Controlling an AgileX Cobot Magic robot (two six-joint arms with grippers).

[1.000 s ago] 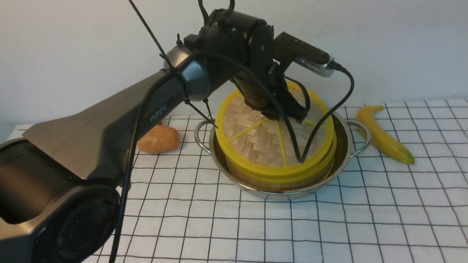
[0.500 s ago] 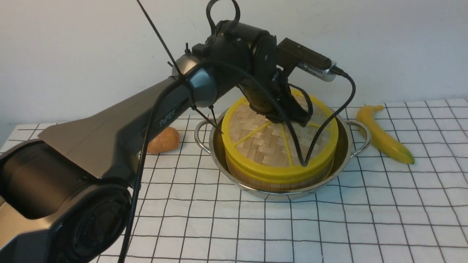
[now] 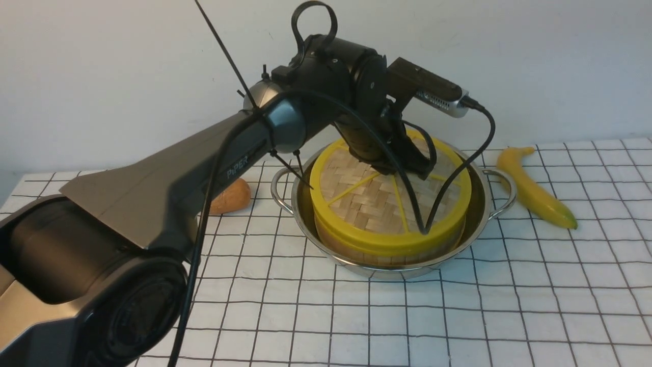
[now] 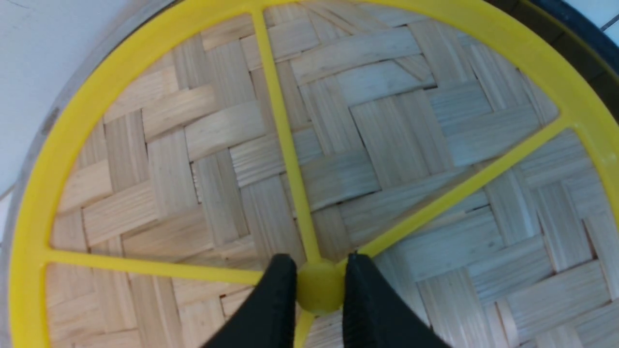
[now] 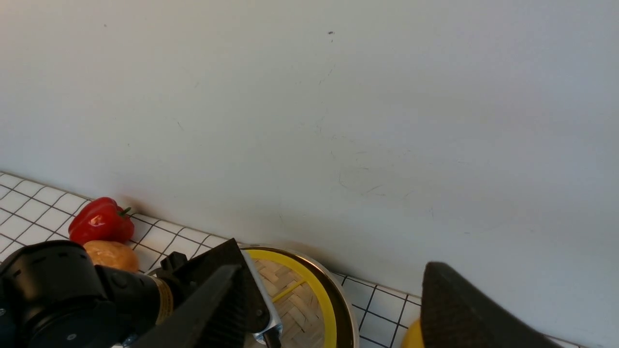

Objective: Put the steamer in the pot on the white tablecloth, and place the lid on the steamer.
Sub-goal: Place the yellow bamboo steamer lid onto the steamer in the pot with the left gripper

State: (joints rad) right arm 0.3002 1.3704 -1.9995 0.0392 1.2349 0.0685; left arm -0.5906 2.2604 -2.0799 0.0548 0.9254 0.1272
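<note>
Soft, even daylight — pale glints on the pot's steel [image 3: 402,273] — tool fingertips [image 4: 283,290] blurred.

L gripper's fingertips [image 4: 320,285] blurred in L wrist view, hidden behind own arm in front view. Steamer [image 3: 387,255] mostly covered by lid [image 3: 367,204]; contents can't be seen. Part of lid blocked by L arm [image 3: 326,97] & cable. Bread roll [image 3: 232,197] partly hidden by same arm. Banana [image 5: 412,336] cut off by R wrist pic's edge, partly blocked by blurred R gripper [image 5: 333,299].
</note>
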